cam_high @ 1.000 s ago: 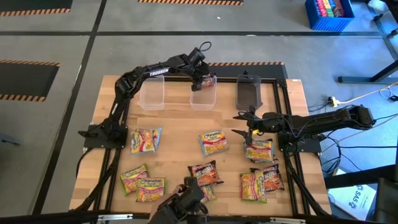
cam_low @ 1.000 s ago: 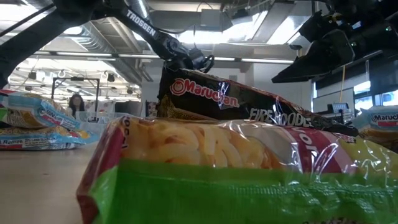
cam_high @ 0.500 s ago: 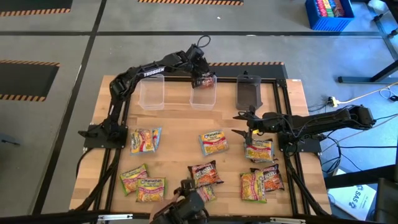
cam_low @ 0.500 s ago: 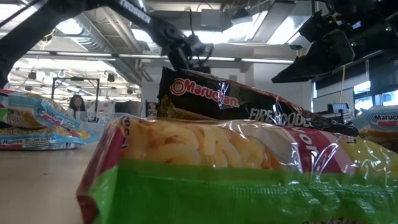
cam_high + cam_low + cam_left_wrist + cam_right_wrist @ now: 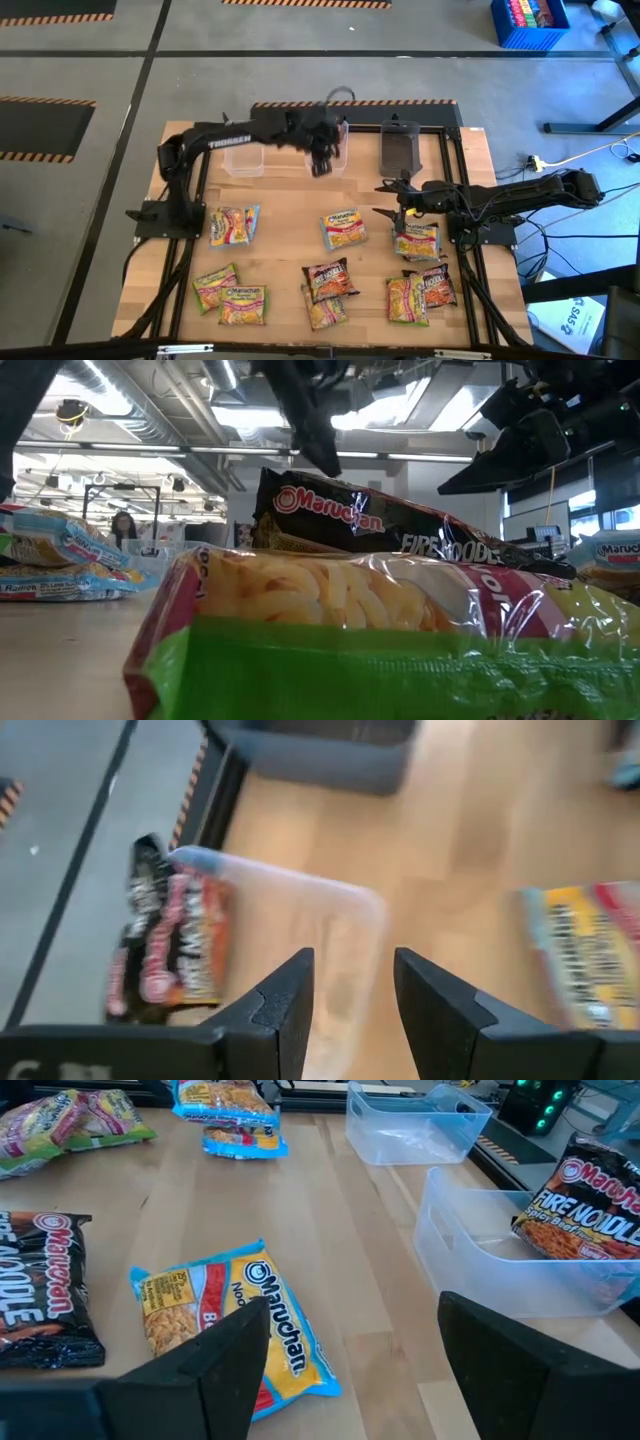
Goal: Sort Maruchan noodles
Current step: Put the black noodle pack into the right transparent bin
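Several Maruchan packets lie flat on the wooden table: yellow-orange ones with blue edges, yellow-green ones and maroon ones. One maroon packet lies in the middle clear tub, at its far end. My left gripper is open and empty above that tub's near part. My right gripper hovers open beside a yellow-orange packet and touches nothing.
A second clear tub stands left of the middle one and a dark grey tub right of it, all along the far edge. Bare wood shows between the tubs and the packets. In the low view, packets fill the foreground.
My left gripper has moved from over the middle tub's far end toward the near edge, and higher. The maroon packet that hung at its fingers now lies in the tub. My right arm has kept still.
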Available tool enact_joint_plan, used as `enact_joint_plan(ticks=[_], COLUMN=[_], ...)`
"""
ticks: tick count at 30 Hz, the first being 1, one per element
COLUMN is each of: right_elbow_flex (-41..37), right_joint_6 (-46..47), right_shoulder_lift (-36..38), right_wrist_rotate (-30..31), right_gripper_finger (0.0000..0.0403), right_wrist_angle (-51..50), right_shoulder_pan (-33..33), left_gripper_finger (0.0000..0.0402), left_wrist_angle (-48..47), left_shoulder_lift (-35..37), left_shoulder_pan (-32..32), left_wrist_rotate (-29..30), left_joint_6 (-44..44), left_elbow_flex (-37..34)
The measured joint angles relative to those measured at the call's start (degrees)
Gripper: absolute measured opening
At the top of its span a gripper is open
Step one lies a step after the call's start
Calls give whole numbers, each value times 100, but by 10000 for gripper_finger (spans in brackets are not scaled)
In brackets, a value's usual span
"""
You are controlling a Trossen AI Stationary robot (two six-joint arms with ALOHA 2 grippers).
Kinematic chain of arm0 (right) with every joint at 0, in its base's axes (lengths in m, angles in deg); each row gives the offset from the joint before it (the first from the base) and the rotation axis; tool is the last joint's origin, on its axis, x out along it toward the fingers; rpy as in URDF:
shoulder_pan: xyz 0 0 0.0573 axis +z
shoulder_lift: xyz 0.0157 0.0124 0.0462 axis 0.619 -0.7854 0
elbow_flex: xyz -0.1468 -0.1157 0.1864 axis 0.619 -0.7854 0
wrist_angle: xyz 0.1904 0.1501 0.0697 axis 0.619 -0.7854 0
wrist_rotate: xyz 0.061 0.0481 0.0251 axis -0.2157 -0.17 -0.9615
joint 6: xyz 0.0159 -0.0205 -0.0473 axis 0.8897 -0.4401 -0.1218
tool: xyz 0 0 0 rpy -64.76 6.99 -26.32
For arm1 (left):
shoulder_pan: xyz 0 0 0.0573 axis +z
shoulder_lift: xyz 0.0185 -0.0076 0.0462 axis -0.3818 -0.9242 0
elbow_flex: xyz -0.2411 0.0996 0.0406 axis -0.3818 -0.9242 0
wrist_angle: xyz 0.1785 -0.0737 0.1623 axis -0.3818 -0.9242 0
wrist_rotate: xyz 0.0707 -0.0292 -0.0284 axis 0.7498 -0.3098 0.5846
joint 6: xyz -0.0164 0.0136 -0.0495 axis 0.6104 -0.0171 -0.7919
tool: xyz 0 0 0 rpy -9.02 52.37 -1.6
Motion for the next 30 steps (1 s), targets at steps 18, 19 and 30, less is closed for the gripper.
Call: enact_joint_plan(ticks=[18,19,30], right_elbow_flex=[4,21,983], right_joint_6=[1833,1937,2815], right_shoulder_lift=[-856,-1011,-2560], right_wrist_rotate=[-994,-989,-1022], right_gripper_finger=[271,271,271], right_wrist_angle=[572,759,787], right_shoulder_pan=[721,813,1834], left_gripper_finger=[133,133,133], left_wrist_angle=[2459,2534,2878], left_shoulder_lift=[1355,1352,1295], left_shoulder_pan=[-3091,-3218,-4410], left_wrist_rotate=[959,966,1225], left_joint_6=[-2470,-2541,-3470], left_elbow_flex=[-3614,-3691,-4090])
